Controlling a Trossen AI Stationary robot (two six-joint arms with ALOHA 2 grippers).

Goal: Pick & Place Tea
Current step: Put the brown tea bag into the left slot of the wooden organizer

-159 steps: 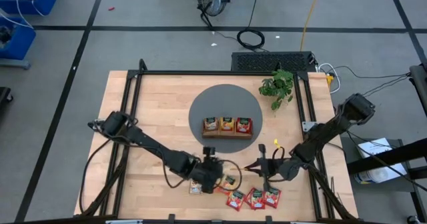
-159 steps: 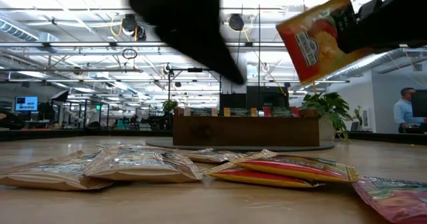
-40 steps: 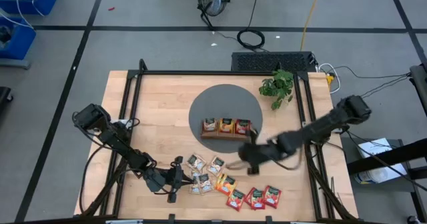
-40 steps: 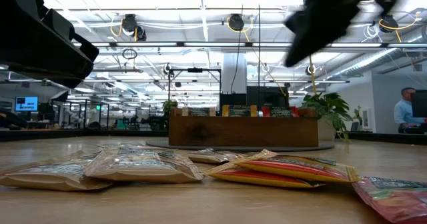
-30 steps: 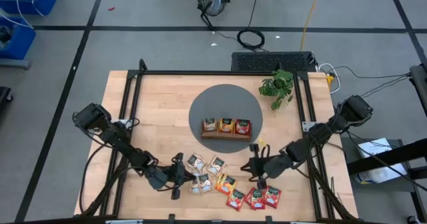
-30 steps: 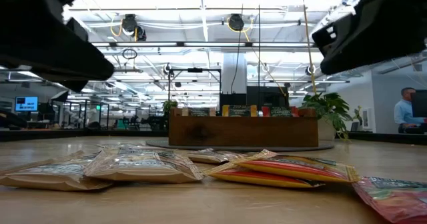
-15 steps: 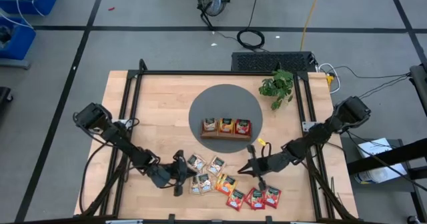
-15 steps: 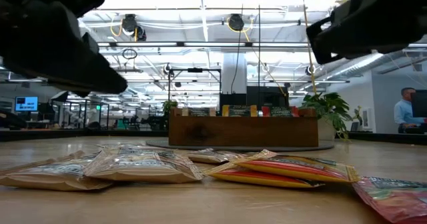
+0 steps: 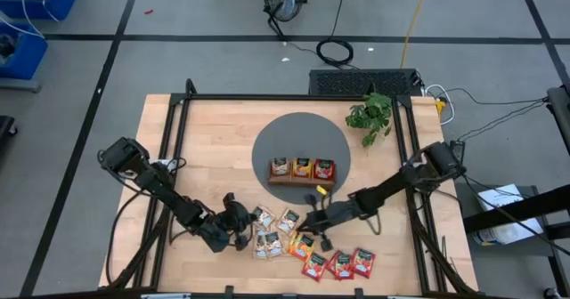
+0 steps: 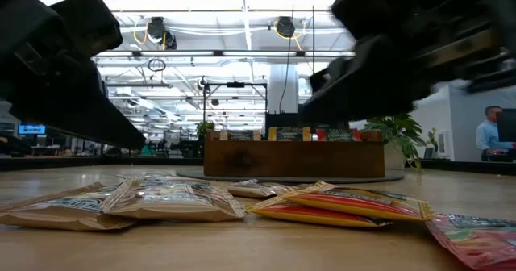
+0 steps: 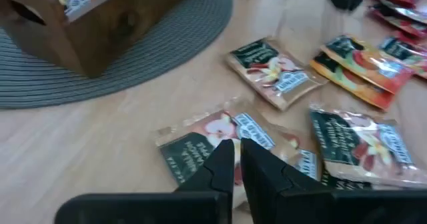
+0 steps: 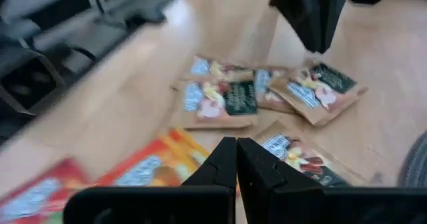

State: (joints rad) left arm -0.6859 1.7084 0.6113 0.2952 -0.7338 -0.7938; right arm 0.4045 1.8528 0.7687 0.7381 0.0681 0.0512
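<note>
Working from the left side of the bench, the left gripper (image 9: 239, 223) is hovering low near the front edge, right beside the loose cream-white sachets (image 9: 265, 242). In its wrist view its fingers (image 11: 223, 163) are sitting nearly pressed together with only a slit between them, gripping nothing, tips poised over a cream sachet (image 11: 215, 139).

Moving along, the loose tea is lying in a scatter along the front edge: cream packets to the left, two orange-yellow sachets (image 9: 302, 245) in the middle, then four red sachets (image 9: 341, 263) towards the front right. Behind them, mid-bench, the wooden tray (image 9: 303, 180) is sitting on a grey round mat (image 9: 301, 130) with one sachet already showing in each of its three compartments.

Over to the right, the right gripper (image 9: 307, 220) is reaching in between the tray and the scatter, clenched tight and empty, its fingers (image 12: 225, 159) aimed down at the cream and orange packets.

Judging the step as going in for the next sachet: whichever arm takes it is going to need its jaws spread first, then come down on one packet's edge only, since several are overlapping. With both arms crowding the same pile, keeping them from clashing looks like the real trick.
</note>
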